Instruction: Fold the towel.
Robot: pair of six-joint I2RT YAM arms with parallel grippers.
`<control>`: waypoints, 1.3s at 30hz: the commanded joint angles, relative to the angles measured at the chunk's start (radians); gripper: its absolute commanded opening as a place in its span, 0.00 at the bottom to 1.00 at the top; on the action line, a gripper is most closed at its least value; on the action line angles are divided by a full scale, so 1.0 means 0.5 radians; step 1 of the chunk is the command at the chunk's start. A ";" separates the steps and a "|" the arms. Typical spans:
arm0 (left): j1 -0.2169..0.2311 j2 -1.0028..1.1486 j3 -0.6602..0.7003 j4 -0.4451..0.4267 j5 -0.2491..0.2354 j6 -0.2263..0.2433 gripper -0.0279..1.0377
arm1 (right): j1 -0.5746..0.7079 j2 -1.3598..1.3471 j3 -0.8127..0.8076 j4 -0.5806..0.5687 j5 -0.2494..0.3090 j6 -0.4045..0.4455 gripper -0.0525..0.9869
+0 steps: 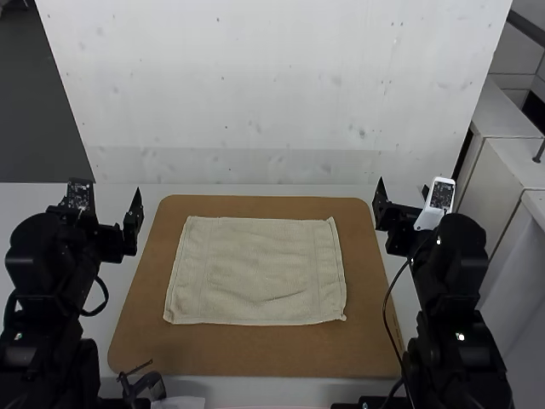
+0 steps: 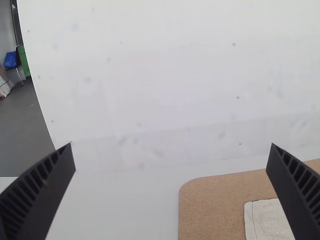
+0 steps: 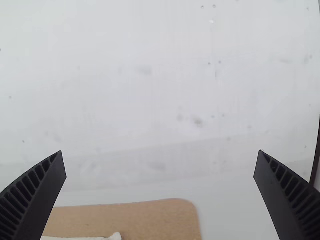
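So the towel [image 1: 255, 273] is lying spread out in a single layer on the brown board [image 1: 243, 354], sort of a cream or light beige colour, with its long sides running left to right. It's pretty flat, but I can see a few soft wrinkles around the middle, with the clearest creases a bit toward the near right. There's a faint band running near to far close to each short end. The far edge looks fairly straight, the far right corner is slightly puckered, and the near right corner pokes out in a little nub. The near edge is kinda wavy toward the right

As for where it sits, it's between the two grippers and well apart from both. The left gripper [image 1: 100, 196] is off to the left, past the board's far left corner, and its fingers are spread wide, fully released. The right gripper [image 1: 403, 186] is off to the right by the far right corner of the board, same deal, fingers wide apart and released. Under the board is a pale table [image 1: 17, 204], and a small dark metal-looking thing [image 1: 149, 385] is at the near left
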 commanded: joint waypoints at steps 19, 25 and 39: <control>0.001 -0.030 0.028 -0.018 0.125 -0.125 0.94 | 0.013 -0.016 0.009 -0.078 0.062 -0.047 0.98; 0.001 0.151 0.205 -0.110 0.153 -0.184 0.94 | 0.028 0.254 0.184 -0.152 -0.054 -0.047 0.98; -0.097 1.884 0.911 -0.202 0.128 -0.220 0.94 | 0.154 2.285 0.859 0.079 -0.070 -0.029 0.98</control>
